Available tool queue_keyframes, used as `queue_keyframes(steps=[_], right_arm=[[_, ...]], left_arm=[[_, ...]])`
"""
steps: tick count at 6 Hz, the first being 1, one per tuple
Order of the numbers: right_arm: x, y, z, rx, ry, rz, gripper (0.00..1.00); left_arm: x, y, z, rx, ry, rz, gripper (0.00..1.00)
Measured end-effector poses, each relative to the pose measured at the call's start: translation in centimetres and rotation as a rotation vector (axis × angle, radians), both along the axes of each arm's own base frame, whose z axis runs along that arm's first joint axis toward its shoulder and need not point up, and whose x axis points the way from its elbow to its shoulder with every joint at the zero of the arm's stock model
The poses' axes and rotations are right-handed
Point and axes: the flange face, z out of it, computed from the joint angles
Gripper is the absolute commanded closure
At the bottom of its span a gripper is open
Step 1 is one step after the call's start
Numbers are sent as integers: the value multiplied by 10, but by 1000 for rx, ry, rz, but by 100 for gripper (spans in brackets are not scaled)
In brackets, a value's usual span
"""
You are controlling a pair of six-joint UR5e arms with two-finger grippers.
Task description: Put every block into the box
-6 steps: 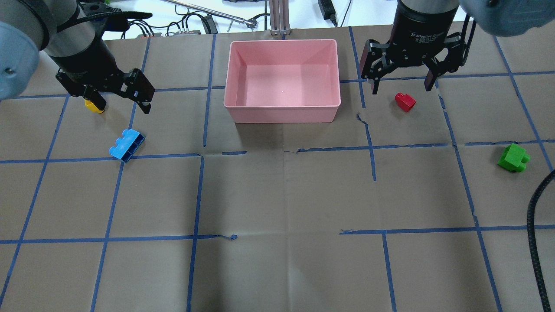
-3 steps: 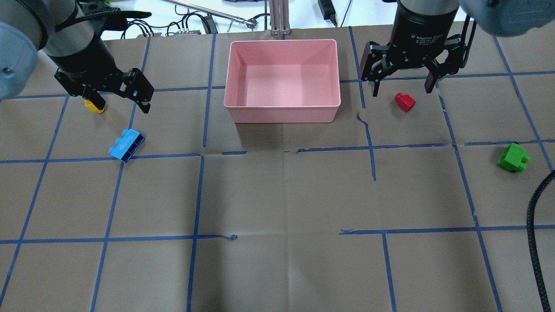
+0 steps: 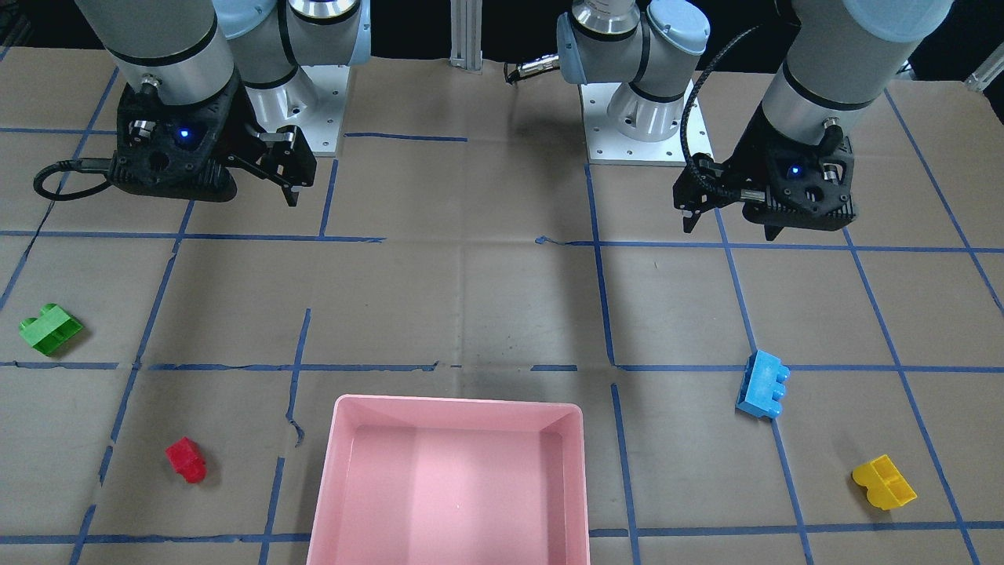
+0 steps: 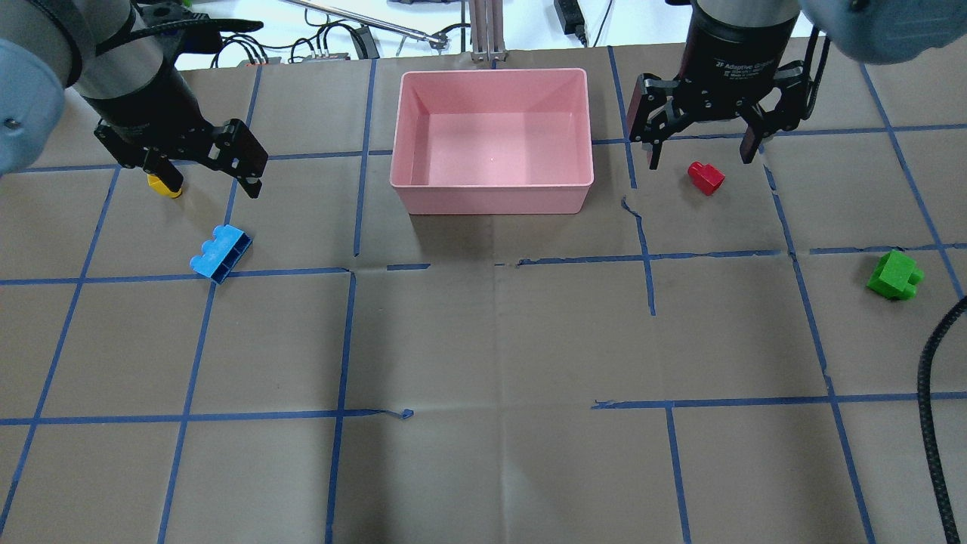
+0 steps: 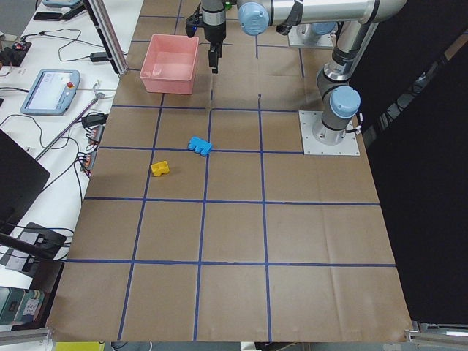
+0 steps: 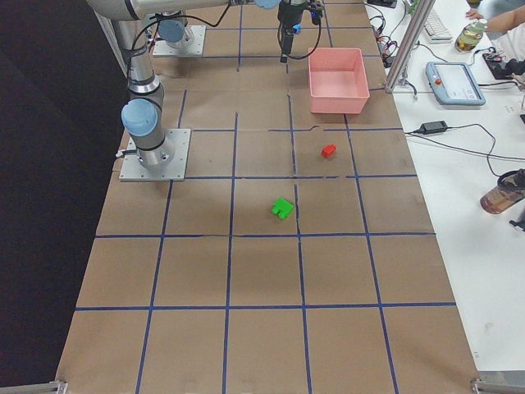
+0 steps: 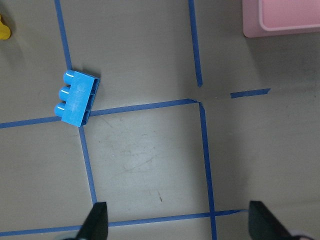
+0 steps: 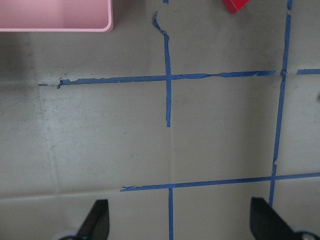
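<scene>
The pink box (image 4: 491,198) stands empty at the table's far middle and also shows in the front view (image 3: 456,409). The light blue block (image 4: 220,254) and the yellow block (image 4: 165,187) lie to its left. The red block (image 4: 705,177) and the green block (image 4: 895,275) lie to its right. My left gripper (image 4: 214,185) is open and empty, held high to the near right of the yellow and blue blocks. Its wrist view shows the blue block (image 7: 76,97). My right gripper (image 4: 700,156) is open and empty, held high on the near side of the red block (image 8: 235,5).
Blue tape lines cross the brown paper table cover. A black cable (image 4: 929,378) hangs at the right edge. The two robot bases (image 3: 647,129) stand at the near side. Cables and devices lie on the white bench beyond the far edge (image 4: 332,38).
Both grippers have held still and stay open. The blocks and the box have not moved.
</scene>
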Motion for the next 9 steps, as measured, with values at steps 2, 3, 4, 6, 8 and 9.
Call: queue_keyframes(steps=[2,3,4,6,8,9], right_arm=[[0,0,0,0,0,0,0],[0,0,1,-1,0,0,0],[1,1,1,-2,0,1,0],[0,1,1,-1,0,1,0],[0,1,1,-1,0,1,0],[1,1,1,-1,0,1,0]], left_arm=[[0,0,0,0,0,-1,0],[0,0,0,0,0,0,0],[0,0,1,-1,0,0,0],[2,0,1,-4,-12,0,0],[11,-6,-4,-1,-75,-19,0],[23,-22,-21,1,-86,-58,0]])
